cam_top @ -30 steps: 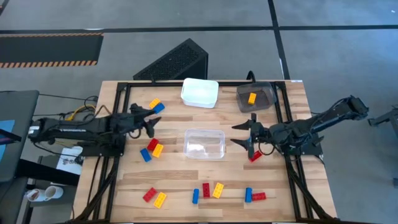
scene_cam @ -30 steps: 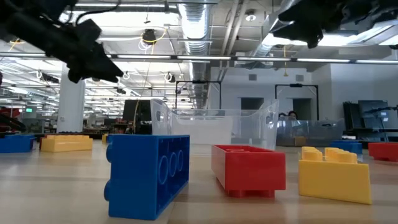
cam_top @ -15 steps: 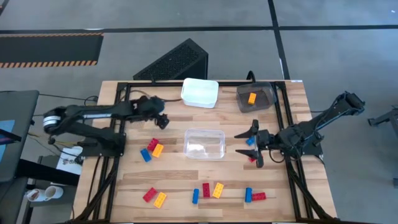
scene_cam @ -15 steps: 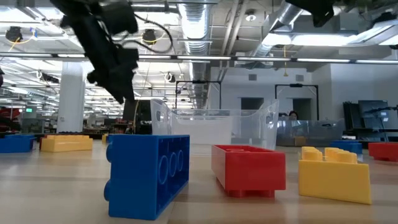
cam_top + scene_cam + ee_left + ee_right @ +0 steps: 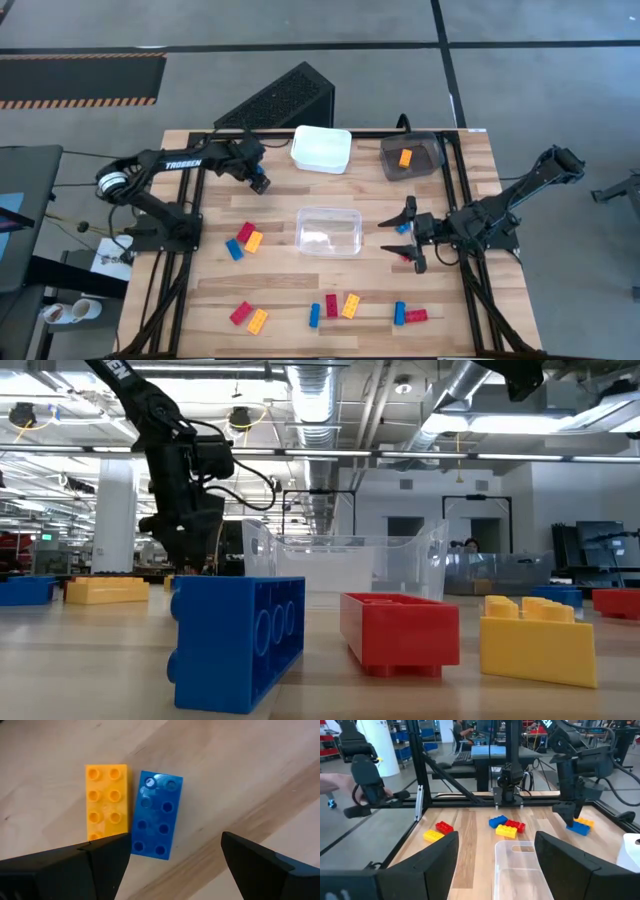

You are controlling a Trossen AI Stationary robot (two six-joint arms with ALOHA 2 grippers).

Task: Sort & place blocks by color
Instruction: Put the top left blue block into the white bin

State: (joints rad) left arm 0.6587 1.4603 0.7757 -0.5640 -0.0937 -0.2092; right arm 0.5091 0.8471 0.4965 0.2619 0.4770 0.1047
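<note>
Blocks lie scattered over the surface, and only one orange block sits in a bin, the grey bin at the far right. The left claw has mainly dropped in half a second, staying at the far left, and now hangs, released, straight above a blue block lying flush beside a yellow block; its fingers straddle the blue one without touching it. That suggests the blue block is the next pick, with the rest of the descent and close still ahead, and the touching yellow neighbour could get nudged. The right claw, released too, waits just right of the clear bin, having pulled slightly back toward the near side above a red block there. The white bin looks empty.
</note>
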